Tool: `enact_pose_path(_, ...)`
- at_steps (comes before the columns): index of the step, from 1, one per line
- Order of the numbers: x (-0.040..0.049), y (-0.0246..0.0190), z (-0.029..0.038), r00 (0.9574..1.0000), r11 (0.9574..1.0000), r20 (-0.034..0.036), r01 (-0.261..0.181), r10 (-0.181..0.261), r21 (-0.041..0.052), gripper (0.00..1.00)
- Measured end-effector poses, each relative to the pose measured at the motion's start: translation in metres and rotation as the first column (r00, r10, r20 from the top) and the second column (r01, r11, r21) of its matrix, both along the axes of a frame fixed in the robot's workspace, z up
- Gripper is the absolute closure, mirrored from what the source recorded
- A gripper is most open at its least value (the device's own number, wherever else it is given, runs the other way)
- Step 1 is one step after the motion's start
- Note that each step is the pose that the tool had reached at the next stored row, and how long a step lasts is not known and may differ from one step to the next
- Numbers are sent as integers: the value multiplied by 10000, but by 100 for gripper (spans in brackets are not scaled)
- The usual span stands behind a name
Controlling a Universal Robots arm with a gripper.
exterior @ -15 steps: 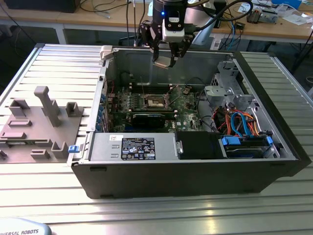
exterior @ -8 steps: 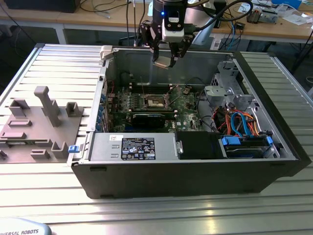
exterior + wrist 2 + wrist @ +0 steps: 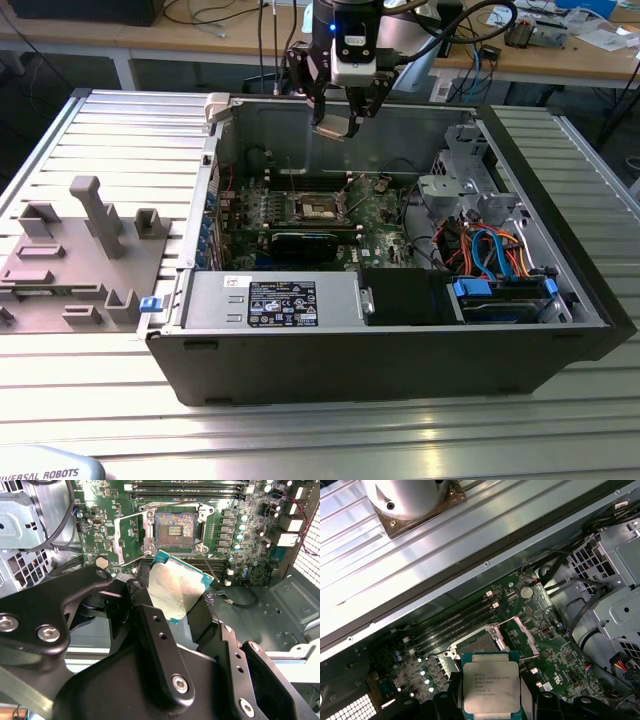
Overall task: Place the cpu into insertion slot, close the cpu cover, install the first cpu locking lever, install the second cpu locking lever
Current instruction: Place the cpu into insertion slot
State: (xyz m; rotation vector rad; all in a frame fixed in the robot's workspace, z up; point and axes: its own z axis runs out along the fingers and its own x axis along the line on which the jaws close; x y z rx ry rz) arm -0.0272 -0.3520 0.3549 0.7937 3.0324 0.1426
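The gripper (image 3: 343,115) hangs at the upper middle of the exterior view, over the open computer case (image 3: 400,362), clamped on the cpu (image 3: 176,591). The cpu is a flat square chip with a dull silver top and a thin green edge, held tilted. On the green motherboard (image 3: 385,226) beneath, the dark-centred insertion slot (image 3: 174,529) lies bare.

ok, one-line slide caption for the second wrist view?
Second wrist view: the gripper holds the cpu, not yet seated, clear of the uncovered insertion slot on the green motherboard.
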Motion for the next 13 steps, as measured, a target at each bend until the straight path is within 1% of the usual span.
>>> enact_pose_path(7, 0, 0, 0, 10000, 10000, 0, 30, -30, 0, 45)
enact_pose_path(9, 0, 0, -8, 9999, 9999, 0, 140, -140, 0, 45)
enact_pose_path(13, 0, 0, -9, 9999, 9999, 0, 154, -154, 0, 45)
